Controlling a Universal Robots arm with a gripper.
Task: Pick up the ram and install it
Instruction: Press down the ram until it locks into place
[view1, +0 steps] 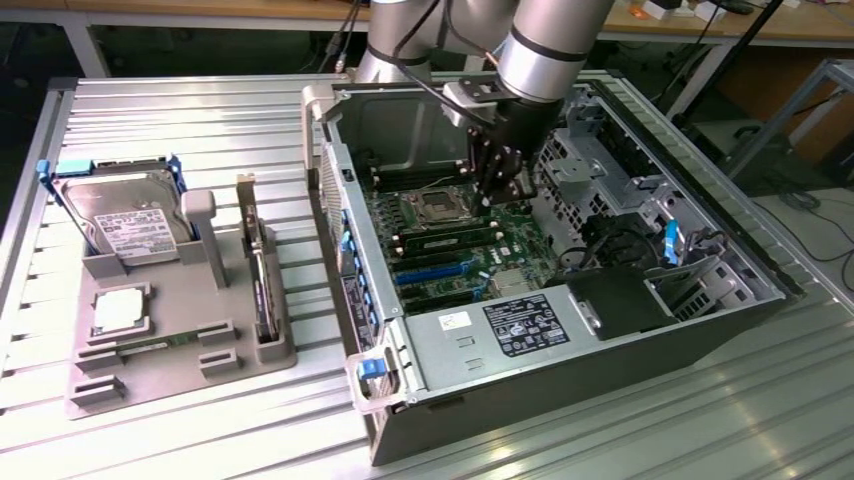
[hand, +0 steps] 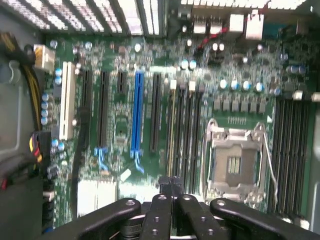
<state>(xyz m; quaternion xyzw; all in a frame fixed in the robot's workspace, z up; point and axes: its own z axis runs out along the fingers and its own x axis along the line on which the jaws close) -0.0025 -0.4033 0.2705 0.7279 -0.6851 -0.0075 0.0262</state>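
On the ribbed metal table (view1: 200, 120) we see the gripper (view1: 505, 192), fingers drawn together, inside the open computer case (view1: 561, 400) near the ram (view1: 447, 238), workbenches (view1: 747, 25) behind.

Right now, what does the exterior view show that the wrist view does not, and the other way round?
Exterior view: the gray tray with the hard drive, beside the open computer case, and the arm that reaches in. Wrist view: the white slot and yellow wires. Both: the gripper over the motherboard, the CPU socket, a blue slot.
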